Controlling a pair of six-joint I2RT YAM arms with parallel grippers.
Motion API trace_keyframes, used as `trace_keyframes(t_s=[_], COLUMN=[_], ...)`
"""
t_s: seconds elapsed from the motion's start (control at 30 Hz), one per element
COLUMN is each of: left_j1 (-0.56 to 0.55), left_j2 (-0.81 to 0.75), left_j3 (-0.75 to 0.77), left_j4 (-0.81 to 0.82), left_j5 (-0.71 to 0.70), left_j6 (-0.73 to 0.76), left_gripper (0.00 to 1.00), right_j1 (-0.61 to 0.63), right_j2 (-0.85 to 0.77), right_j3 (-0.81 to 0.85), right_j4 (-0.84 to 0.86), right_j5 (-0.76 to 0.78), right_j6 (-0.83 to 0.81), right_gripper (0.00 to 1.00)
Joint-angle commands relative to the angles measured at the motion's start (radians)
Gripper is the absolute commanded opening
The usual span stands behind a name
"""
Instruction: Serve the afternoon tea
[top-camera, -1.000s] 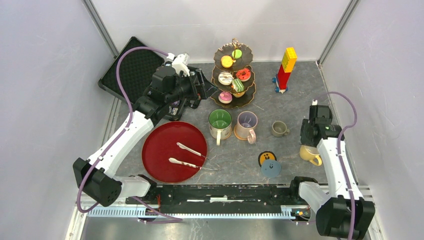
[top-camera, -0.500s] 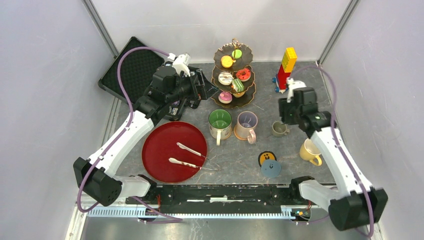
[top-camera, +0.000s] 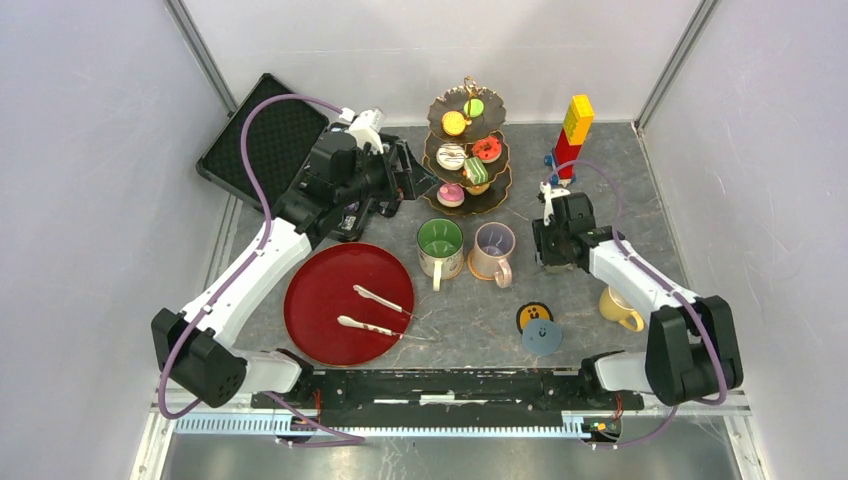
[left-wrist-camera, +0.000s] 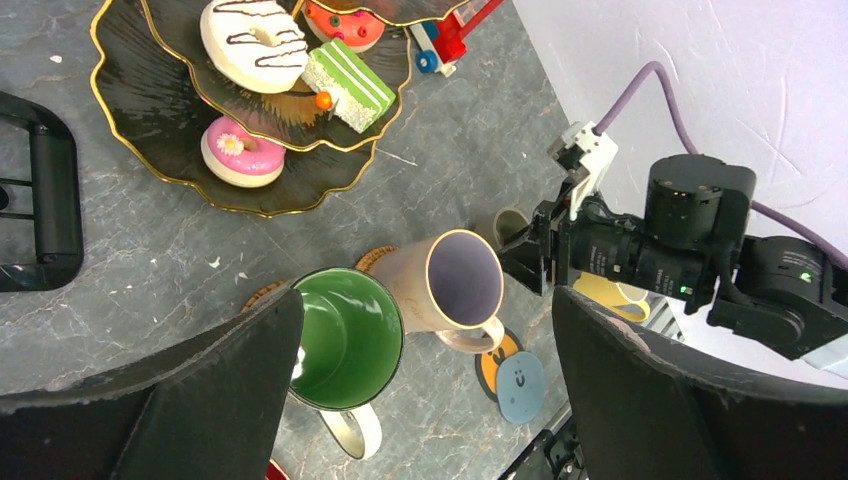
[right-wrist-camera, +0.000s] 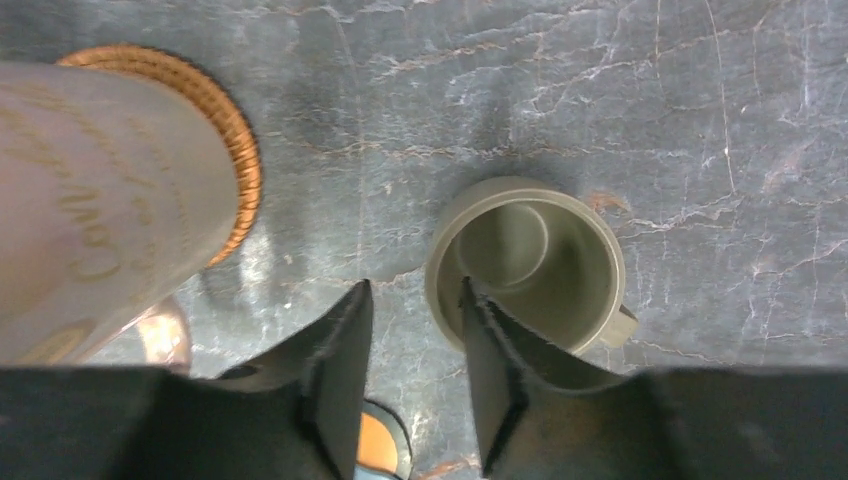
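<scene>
Small grey mug (right-wrist-camera: 525, 262) stands upright on the table just right of the lilac mug (right-wrist-camera: 90, 200); I have the right gripper (right-wrist-camera: 415, 385) directly above it, narrowly parted astride the wall facing the lilac mug, while the left gripper (left-wrist-camera: 428, 300), spread wide, hangs just left of the tiered stand.

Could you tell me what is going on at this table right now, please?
The right end effector is down at the small grey mug, its fingers straddling the rim, one over the opening and one outside, not yet closed. The left end effector hovers open and empty beside the three-tier stand of toy pastries.
</scene>
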Motion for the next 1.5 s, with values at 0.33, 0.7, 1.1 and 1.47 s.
trace_keyframes(t_s=[0.33,0.7,1.1,1.47], left_j1=[0.009,0.009,0.009,0.01], left_j2=[0.021,0.026,0.013,-0.022], left_j3=[0.039,0.039,0.033,0.018], left_j4=[0.017,0.017,0.029,0.044], left_j5=[0.027,0.031,0.042,0.025], left_j6=[-0.035,-0.037,-0.047,-0.043], left_gripper=[1.0,1.0,1.0,1.0], right_j1=[-0.123,-0.185,0.098,0.434], right_j2=[0.118,0.134,-0.188,-0.427], right_j3=[-0.031,0.04,0.064,-0.18], right_j4=[0.137,0.111,-0.219,-0.311], right_j5=[0.267,0.31,0.428,0.212], right_j6=[0.11,0.051,0.034,0.353], right_gripper=[0.22,0.45,0.76,0.98])
